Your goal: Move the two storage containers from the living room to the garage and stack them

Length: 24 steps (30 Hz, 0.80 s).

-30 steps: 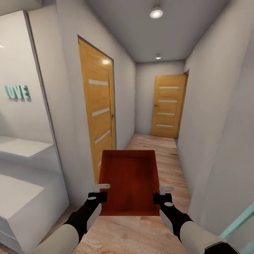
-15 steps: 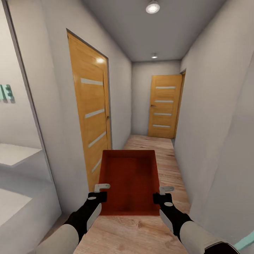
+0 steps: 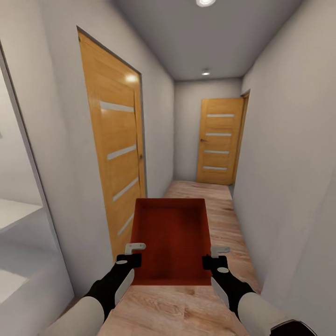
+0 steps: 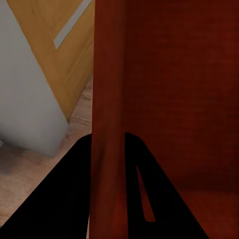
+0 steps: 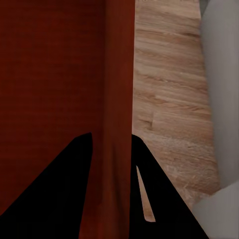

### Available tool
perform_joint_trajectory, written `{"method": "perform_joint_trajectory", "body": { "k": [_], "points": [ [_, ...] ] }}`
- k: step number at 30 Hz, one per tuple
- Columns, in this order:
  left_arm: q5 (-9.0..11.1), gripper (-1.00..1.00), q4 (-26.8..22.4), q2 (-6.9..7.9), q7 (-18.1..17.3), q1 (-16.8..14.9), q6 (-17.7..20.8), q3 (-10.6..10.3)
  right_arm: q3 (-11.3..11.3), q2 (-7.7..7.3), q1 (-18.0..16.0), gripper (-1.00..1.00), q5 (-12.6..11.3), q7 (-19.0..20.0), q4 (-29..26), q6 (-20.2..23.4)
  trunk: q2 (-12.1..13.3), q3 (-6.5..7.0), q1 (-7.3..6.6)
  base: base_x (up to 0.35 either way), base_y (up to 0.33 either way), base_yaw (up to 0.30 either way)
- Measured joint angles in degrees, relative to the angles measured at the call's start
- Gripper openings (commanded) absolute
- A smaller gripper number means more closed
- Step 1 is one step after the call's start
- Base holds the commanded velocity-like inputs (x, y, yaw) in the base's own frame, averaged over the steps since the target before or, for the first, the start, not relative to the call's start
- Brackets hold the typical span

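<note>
Orange-red container held level; left tool, right tool clamp side walls.

container betw both tools, door left, door ahead.

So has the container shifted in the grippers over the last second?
No. The container sits the same between the left gripper and right gripper; only the hallway slid past.

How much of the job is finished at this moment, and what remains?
Done: one orange-red storage container is picked up. In hand: the left pincer and right pincer each clamp a side wall, carrying it along a wood-floored corridor toward the far door. Left: reaching the garage, setting it down, fetching and stacking the second container.
</note>
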Motion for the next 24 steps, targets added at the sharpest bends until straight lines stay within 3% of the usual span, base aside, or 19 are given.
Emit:
{"method": "perform_joint_trajectory", "body": {
  "k": [15,24],
  "points": [
    [0.09,-1.00,0.05,-0.02,0.05,0.01,-0.09,-0.01,0.00,-0.01,0.02,-1.00,0.02,0.01,-0.01,0.00,0.00,0.00,0.00,0.322,0.026,-0.192],
    [0.20,-1.00,0.16,-0.01,-0.01,0.04,-0.06,0.04,0.07,0.00,0.01,-1.00,0.00,0.01,0.00,0.19,0.00,0.00,0.00,0.322,0.116,-0.019]
  ]
}}
